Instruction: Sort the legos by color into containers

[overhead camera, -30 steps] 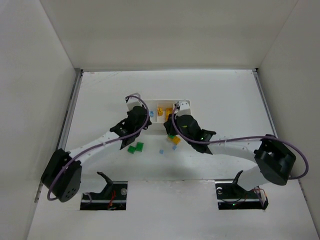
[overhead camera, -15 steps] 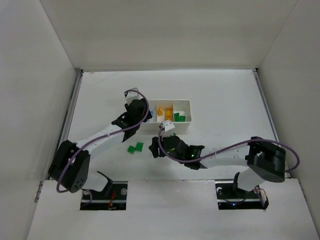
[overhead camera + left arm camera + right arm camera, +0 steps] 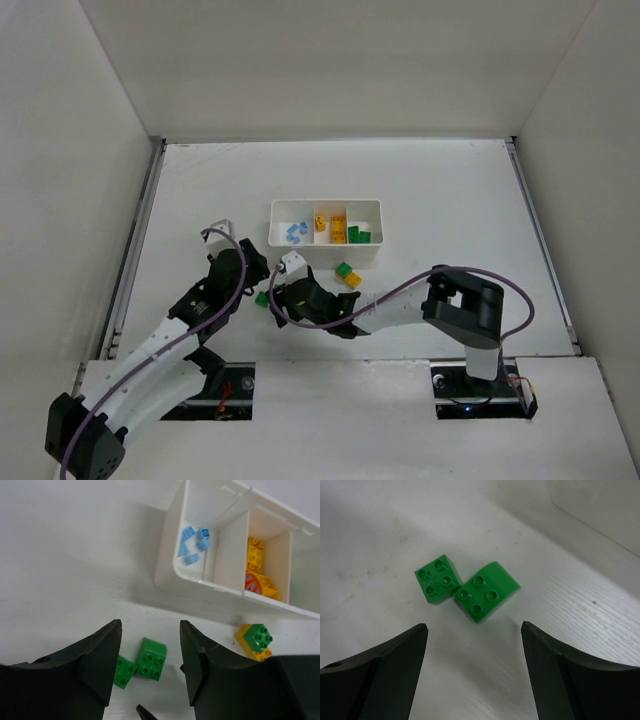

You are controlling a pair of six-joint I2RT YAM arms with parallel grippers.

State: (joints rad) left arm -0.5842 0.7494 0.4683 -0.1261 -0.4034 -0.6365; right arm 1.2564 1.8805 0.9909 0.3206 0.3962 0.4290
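The white table [image 3: 450,190] is carrying a white tray [image 3: 320,256], which is lying lengthwise from left to right around its middle. Near and left of the tray, a small green brick [image 3: 123,671] is lying studs up, touching a larger green brick [image 3: 151,658] at its right. Just near the tray's front wall, a third green brick [image 3: 258,637] is sitting against a yellow brick [image 3: 250,651].

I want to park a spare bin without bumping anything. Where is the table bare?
Bare: the table behind the white tray up to the back wall, and right of the tray. Crowded: in front of the tray, where the left gripper and right gripper face two green bricks, beside a green-on-yellow stack.
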